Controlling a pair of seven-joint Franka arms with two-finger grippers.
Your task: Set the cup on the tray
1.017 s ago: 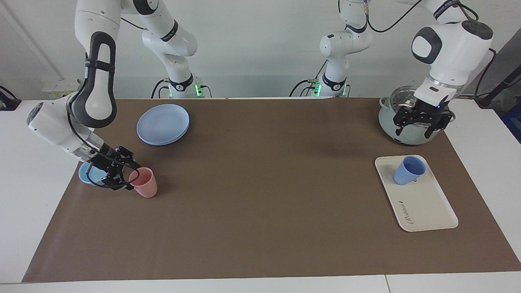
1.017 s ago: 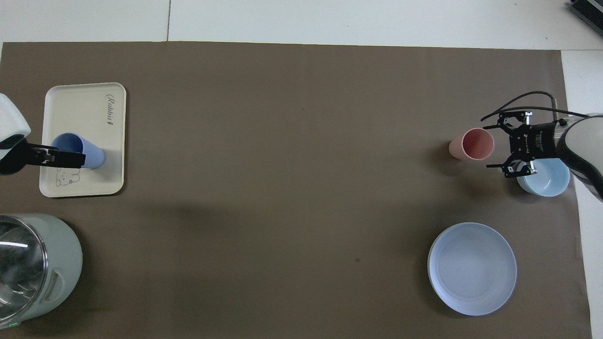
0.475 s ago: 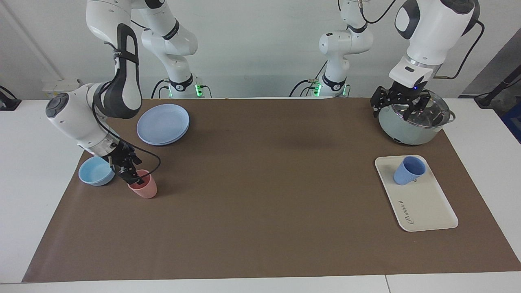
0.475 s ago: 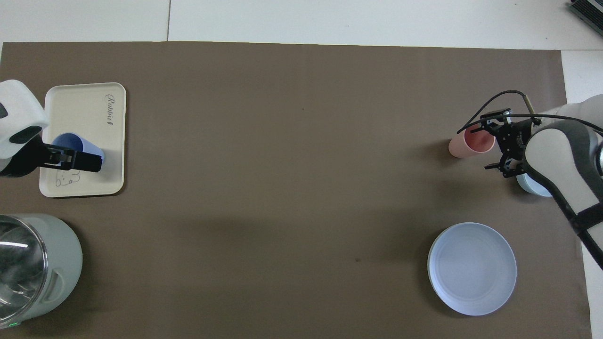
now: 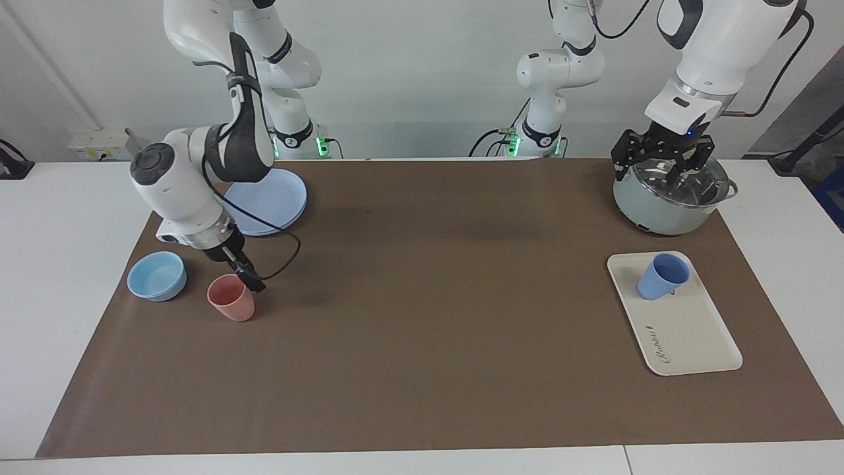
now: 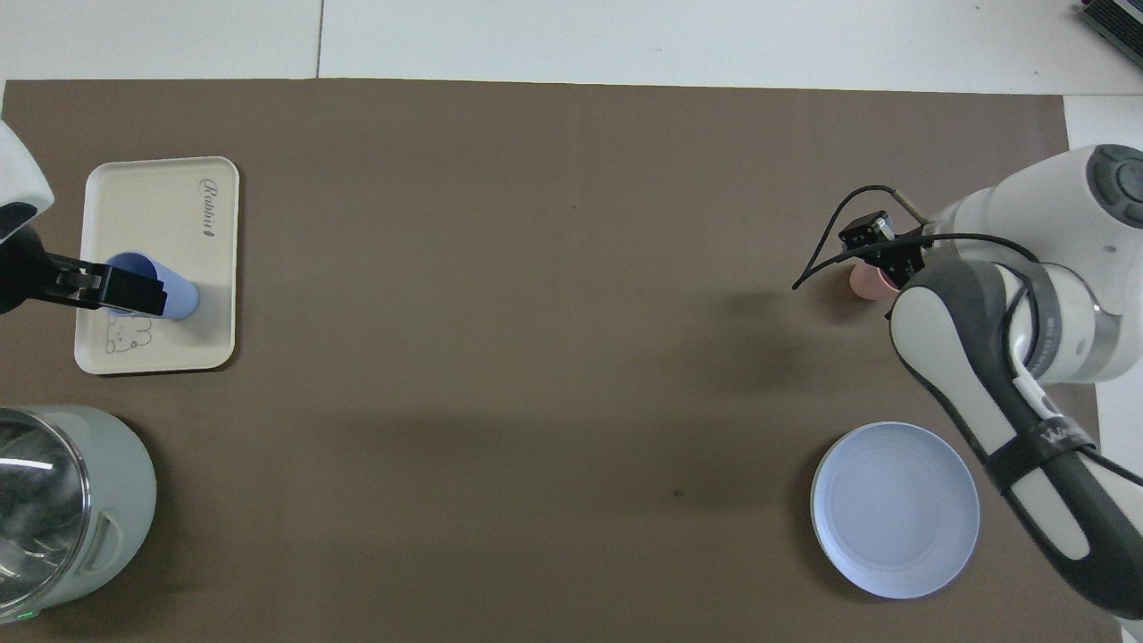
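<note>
The cup [image 5: 663, 276] stands upright on the tray [image 5: 692, 336], at its end nearest the robots. The left gripper [image 5: 661, 163] hangs wide and empty high above the table near the tray. The right gripper [image 5: 241, 269], spread and empty, hovers near the pink cup [image 5: 231, 298].

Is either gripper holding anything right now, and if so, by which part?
Nothing is held. The left gripper hangs open high above the table near the tray; the right gripper is open beside the pink cup. The blue cup stands free on the tray.
</note>
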